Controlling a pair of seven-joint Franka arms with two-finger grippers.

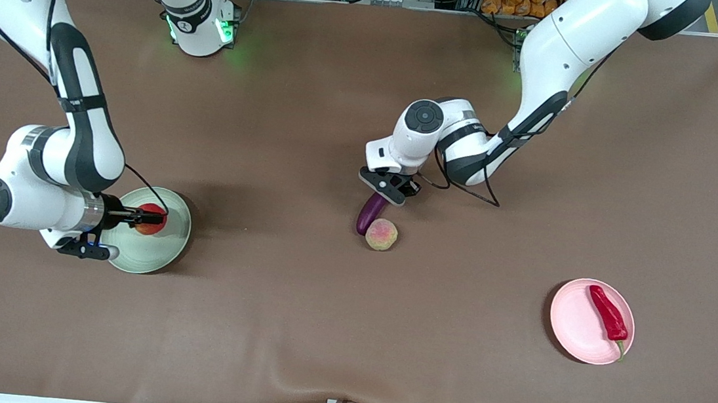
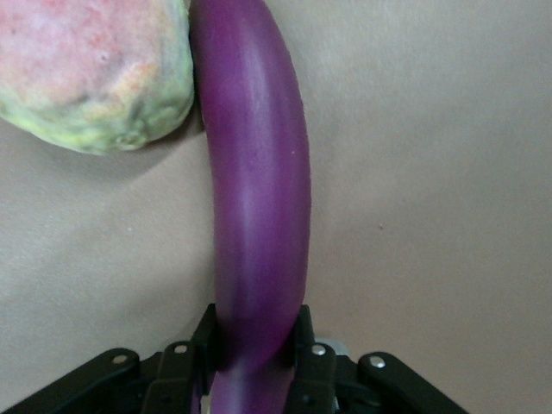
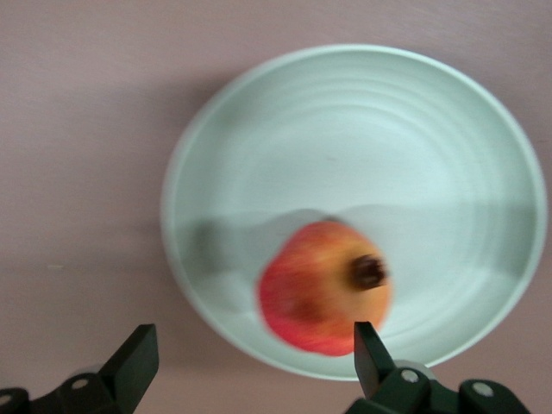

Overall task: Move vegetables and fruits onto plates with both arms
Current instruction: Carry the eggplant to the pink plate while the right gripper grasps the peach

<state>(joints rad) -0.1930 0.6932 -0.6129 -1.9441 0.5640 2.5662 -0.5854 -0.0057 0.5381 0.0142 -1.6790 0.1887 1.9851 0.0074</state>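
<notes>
Red chili pepper (image 1: 609,315) on pink plate (image 1: 574,327) nearest cam, L gripper (image 1: 384,189) clamped on eggplant (image 1: 369,214) touching peach (image 1: 381,234) mid-table, R gripper (image 1: 141,219) wide over pomegranate (image 1: 150,219) in green plate (image 1: 163,250).

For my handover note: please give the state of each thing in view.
Long purple eggplant: on the table, gripped, touching the peach.
Fuzzy yellowish-pink peach: on the table, free.
Round red pomegranate: in the pale green plate, released.
Red chili pepper: on the pale pink plate.
Left gripper: shut on the eggplant.
Right gripper: open above the pomegranate.
</notes>
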